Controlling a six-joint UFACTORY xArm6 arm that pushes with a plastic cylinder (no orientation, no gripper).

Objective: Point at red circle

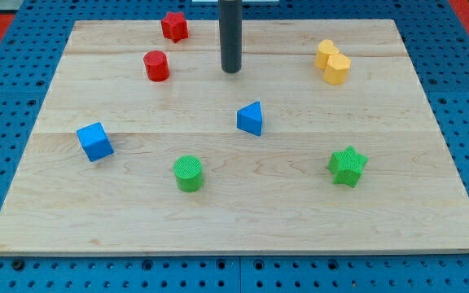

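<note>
Wooden board (243,203) over blue pegboard (6,89)

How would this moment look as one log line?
goal: red circle | my tip: right of it, apart | contact: none

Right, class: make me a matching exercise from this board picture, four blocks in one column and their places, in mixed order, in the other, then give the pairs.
Blocks:
1. red circle
2. green star
3. blue cube
4. yellow block

Places:
A. the view's left, lower than the reds
B. the view's top right
C. left of my tip, near the view's top
D. the view's lower right

Pairs: 1-C, 2-D, 3-A, 4-B
</note>
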